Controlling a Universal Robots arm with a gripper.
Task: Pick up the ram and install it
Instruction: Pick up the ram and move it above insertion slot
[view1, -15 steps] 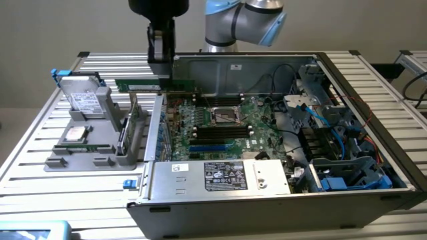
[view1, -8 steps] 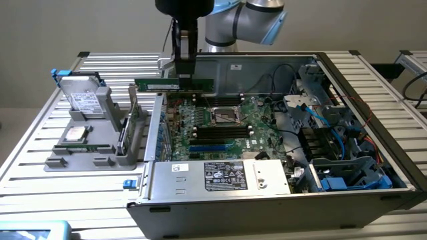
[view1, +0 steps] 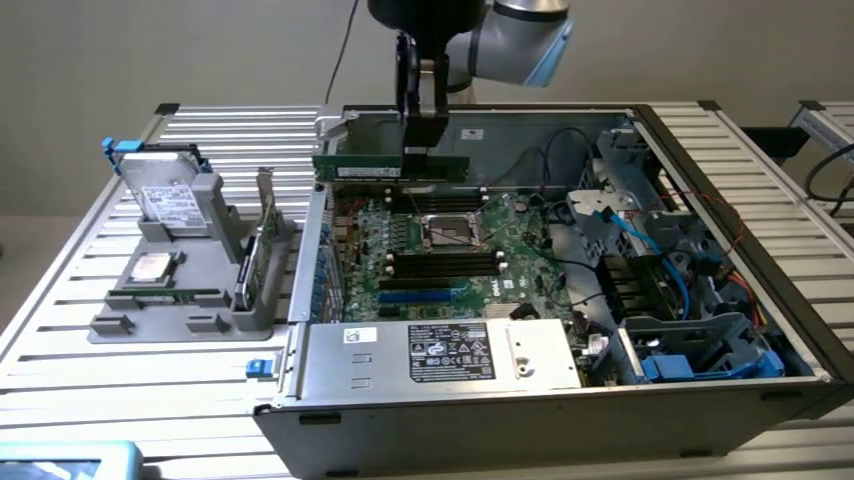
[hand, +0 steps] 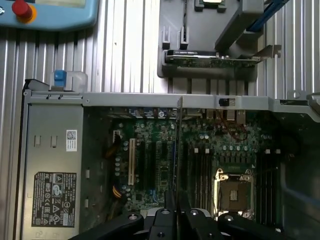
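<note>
Look at what surrounds the work first. The open computer case (view1: 534, 420) lies on its side on the slatted table (view1: 747, 150), with the motherboard (view1: 514, 225) facing up. On the board you can see the CPU socket (view1: 447, 232). Just beside it, on the side toward the power supply (view1: 441, 352), is a bank of black memory slots (view1: 441, 265). At the exterior view's right, blue and black cables (view1: 627, 235) run past the board's edge toward the drive cage (view1: 694, 345). None of them cross the memory slots.

Outside the case, at the exterior view's left, a grey fixture (view1: 160, 325) holds a hard drive (view1: 167, 198) standing upright. It also holds a taller expansion card (view1: 267, 225) on edge, near the case wall. In the wrist view a teach pendant (hand: 50, 15) with its red stop button (hand: 21, 9) lies on the table, well apart from the case.

The gripper (view1: 424, 150) hangs straight down over the far part of the case. Its fingers (view1: 404, 100) are pinched on the ram (view1: 374, 167). The ram is held long side level and on edge, gripped along its upper edge a little toward the exterior view's right of its middle. It is up in the air above the board and is seated in no slot.

From the wrist you see the ram (hand: 177, 150) edge-on as a thin line running out from between the fingertips (hand: 170, 205). It runs over the board between the expansion slots (hand: 132, 162) and the memory slots beside the socket.
</note>
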